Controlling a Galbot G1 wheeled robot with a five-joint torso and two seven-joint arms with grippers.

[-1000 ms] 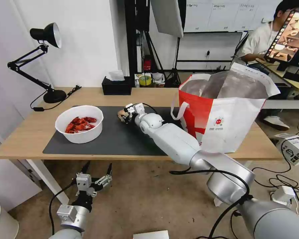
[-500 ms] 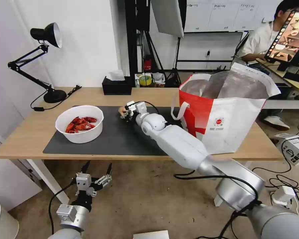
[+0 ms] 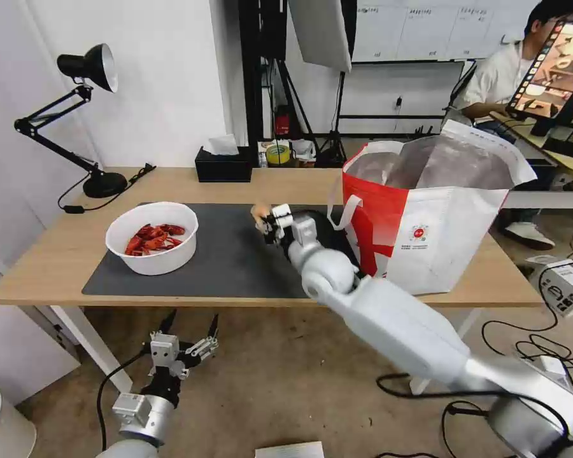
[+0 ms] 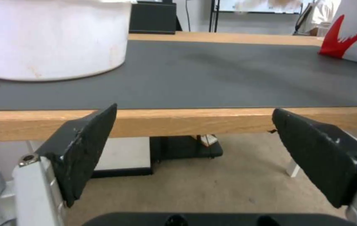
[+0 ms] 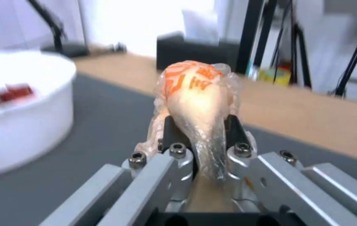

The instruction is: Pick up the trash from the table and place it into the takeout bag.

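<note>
We saw right gripper [image 3: 265, 221] clenched on beige ball [image 5: 197, 91], takeout bag [image 3: 426, 235] at 3 o'clock. Thin wrap could slip. Left gripper [image 3: 188, 334] spread, idle in front of table [image 3: 57, 254].

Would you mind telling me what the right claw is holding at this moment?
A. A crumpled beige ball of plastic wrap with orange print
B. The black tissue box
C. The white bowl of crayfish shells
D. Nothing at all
A: the right claw is shut on the crumpled beige ball above the dark grey mat, while the white bowl sits untouched.
</note>
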